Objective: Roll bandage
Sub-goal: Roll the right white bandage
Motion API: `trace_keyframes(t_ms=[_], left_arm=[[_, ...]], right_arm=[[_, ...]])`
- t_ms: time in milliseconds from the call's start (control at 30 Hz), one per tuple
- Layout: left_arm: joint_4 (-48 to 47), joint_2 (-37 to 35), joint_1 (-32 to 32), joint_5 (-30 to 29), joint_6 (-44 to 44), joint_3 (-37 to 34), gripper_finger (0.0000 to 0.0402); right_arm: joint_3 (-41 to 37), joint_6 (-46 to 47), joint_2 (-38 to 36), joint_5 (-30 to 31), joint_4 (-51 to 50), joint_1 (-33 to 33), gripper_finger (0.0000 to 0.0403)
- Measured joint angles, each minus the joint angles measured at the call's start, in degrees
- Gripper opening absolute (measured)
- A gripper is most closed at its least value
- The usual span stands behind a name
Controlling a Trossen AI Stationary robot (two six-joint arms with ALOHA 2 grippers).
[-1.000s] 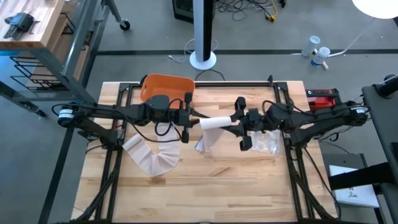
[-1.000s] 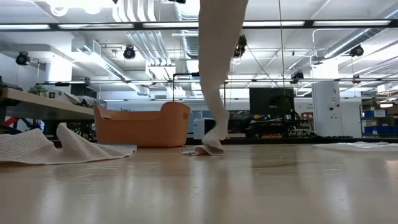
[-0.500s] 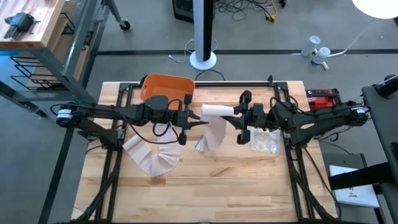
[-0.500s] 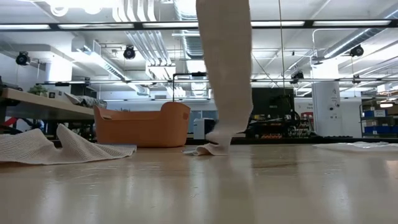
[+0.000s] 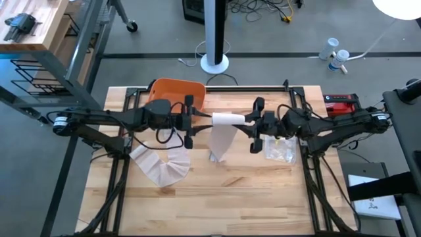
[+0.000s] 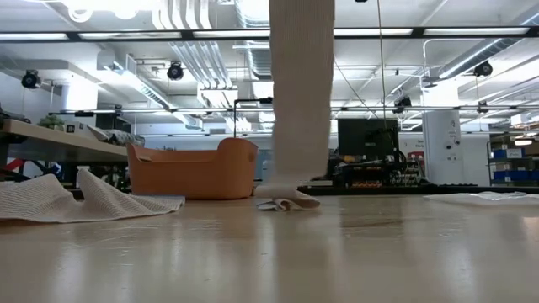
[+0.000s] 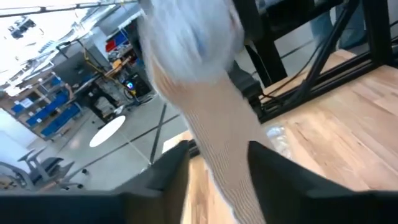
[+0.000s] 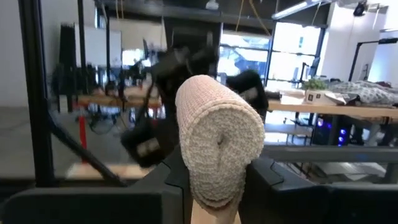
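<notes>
A beige bandage roll [image 5: 227, 118] hangs level above the table's middle, lying left to right, with my right gripper [image 5: 253, 125] shut on it. Its loose strip [image 6: 301, 93] drops straight down, and the strip's lower end [image 6: 286, 203] lies crumpled on the table. My left gripper [image 5: 189, 122] stands open just left of the roll's left end. In the left wrist view the strip [image 7: 224, 149] shows between its fingers, close by; I see no touch. A second, unrolled bandage [image 5: 163, 166] lies on the table at the left. My right gripper pinches the roll's right end [image 8: 214, 171] between its two fingers [image 8: 171, 183], one on each side of the roll. The fingers come level from the table's right and lie along the roll. The roll is lifted clear and level, and the strip hangs below it.
An orange bin [image 5: 175, 92] stands at the far left of the table. A clear plastic bag [image 5: 280, 149] lies under my right arm. A red device [image 5: 339, 101] sits at the far right edge. Bare wood lies along the near half [image 5: 223, 197].
My right gripper has carried the roll a little toward the far edge and turned about its own axis. The hanging strip, twisted and narrow before, now hangs flat and wide. My left gripper has drawn back toward the table's left, still open.
</notes>
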Motion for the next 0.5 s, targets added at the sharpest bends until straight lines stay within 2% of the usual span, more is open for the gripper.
trace_keyframes(t_ms=[167,267,367,500], left_arm=[[0.1,-0.1,0.0,2.9,-0.8,0.0,0.0247],[1.1,-0.2,0.0,6.1,-6.0,0.0,0.0289],[1.7,-0.2,0.0,8.6,-11.1,0.0,0.0324],[0.8,-0.9,0.2,8.9,-16.8,1.2,0.0352]], right_arm=[[0.0,-4.3,0.8,-0.2,-1.2,0.1,0.0072],[0.0,-10.3,0.8,-0.3,-1.1,0.4,0.0073],[0.0,-14.1,0.8,-0.4,-1.2,0.5,0.0075],[0.0,-18.8,0.8,-0.4,-1.1,0.7,0.0069]])
